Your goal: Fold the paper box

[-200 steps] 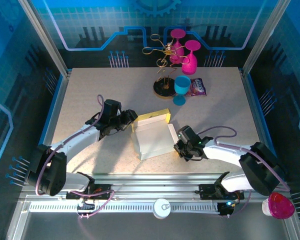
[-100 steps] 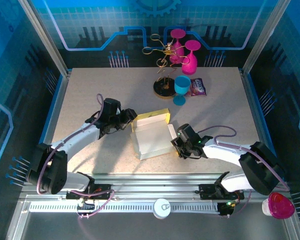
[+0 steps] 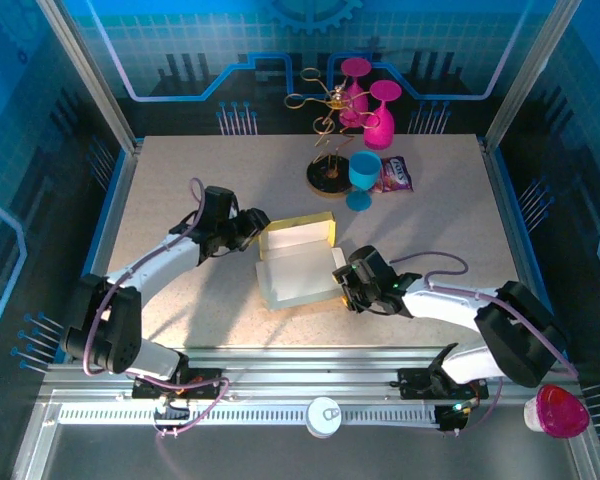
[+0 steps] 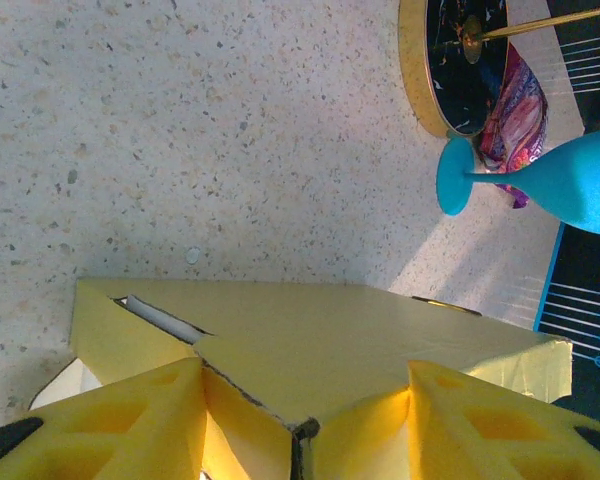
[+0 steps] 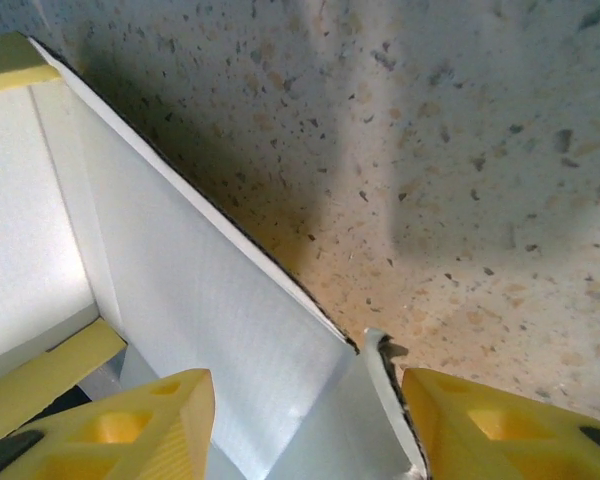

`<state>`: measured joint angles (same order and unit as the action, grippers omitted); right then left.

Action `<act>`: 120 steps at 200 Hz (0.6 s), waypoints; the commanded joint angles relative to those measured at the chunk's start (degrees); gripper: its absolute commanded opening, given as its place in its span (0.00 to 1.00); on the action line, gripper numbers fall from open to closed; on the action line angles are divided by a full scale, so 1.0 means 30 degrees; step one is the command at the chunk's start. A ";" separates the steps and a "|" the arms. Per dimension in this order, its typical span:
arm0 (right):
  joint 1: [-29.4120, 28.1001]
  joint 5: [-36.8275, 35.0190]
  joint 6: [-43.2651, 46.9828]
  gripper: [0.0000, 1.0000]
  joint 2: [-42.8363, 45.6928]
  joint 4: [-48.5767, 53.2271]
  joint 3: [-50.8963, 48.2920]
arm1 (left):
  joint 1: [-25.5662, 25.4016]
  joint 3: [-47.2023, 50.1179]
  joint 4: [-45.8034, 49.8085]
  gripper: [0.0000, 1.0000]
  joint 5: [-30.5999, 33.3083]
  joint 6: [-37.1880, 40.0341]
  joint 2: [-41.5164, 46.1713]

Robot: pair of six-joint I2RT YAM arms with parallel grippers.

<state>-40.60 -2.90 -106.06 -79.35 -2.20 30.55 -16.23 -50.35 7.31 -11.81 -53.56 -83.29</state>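
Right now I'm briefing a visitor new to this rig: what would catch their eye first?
The half-folded paper box, yellow outside, white inside, sits in the middle of the table, the left gripper at its far-left corner, the right gripper at its near-right flap. Behind it are two pink goblets and a blue goblet.

We've got open room across the upper left of the overhead frame, a broad bare stretch of table (image 3: 180,180), and more free surface down the right side. The middle is tight: the paper box (image 3: 298,262) sits there, with the left gripper (image 3: 254,224) at its upper-left corner and the right gripper (image 3: 341,281) at its lower-right flap. Upper centre is blocked by the wire stand (image 3: 327,176), the blue goblet (image 3: 363,168), the purple packet (image 3: 396,177) and the pink goblets (image 3: 380,125) behind.
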 commanded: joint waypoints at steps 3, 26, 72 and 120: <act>-0.0215 -0.0700 -0.0533 0.50 -0.0826 -0.1403 0.0336 | 0.0107 -0.0083 0.2133 0.51 -0.0014 0.0727 -0.0754; -0.0191 -0.0953 -0.0450 0.45 -0.1302 -0.1975 0.0509 | 0.0165 -0.0064 0.2163 0.50 -0.0063 0.0744 -0.0773; -0.0218 -0.1490 -0.0221 0.09 -0.1604 -0.1599 0.1348 | 0.0282 -0.0064 0.2170 0.50 -0.0192 0.0744 -0.0758; 0.1083 -0.0690 0.3859 0.00 -0.1148 0.7427 0.5076 | 0.0340 -0.1171 0.3880 0.68 -0.0265 0.0436 0.0161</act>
<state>-39.99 -5.52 -103.63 -84.01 5.39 39.07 -15.16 -51.68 9.39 -11.81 -52.95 -83.64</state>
